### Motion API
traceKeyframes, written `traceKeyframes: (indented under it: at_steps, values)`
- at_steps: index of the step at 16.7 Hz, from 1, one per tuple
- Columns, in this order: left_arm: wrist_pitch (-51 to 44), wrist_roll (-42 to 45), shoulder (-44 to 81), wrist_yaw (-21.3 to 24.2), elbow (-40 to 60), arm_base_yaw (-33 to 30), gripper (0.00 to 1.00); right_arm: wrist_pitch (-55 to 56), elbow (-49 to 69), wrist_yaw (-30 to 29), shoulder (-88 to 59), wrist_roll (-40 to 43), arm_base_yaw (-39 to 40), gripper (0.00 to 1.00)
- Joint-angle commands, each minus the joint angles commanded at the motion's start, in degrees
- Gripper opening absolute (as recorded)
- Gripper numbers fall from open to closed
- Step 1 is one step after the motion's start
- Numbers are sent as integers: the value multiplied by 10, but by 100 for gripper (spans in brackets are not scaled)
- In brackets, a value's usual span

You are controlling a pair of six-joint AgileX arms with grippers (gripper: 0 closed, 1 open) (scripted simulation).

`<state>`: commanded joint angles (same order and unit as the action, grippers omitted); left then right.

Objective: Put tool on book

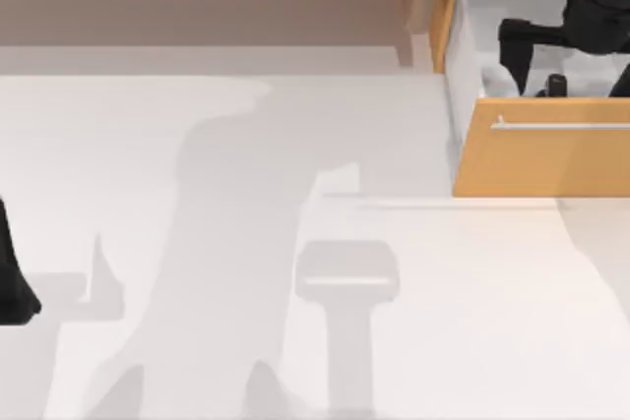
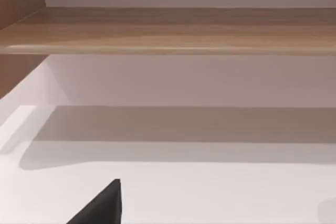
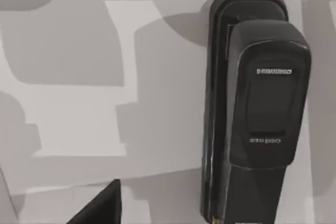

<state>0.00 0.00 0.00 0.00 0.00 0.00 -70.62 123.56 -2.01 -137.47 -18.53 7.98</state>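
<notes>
Close under the right wrist camera lies the tool [image 3: 262,114], a black stubby thing on the white floor of the open drawer [image 1: 541,159] at the tabletop's far right corner. The right gripper [image 1: 551,41] hangs right above it inside the drawer, its long axis running along the camera's line; whether its fingers are apart I cannot tell. The left arm [image 1: 12,277] sits parked at the tabletop's left edge, far off, so the right arm is plainly the nearer one.
</notes>
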Motion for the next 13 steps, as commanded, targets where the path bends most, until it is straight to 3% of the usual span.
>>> traceKeyframes:
  at_steps: [13]
  values:
    - [0, 0, 0, 0, 0, 0, 100, 67, -25, 0, -42, 0, -1, 100]
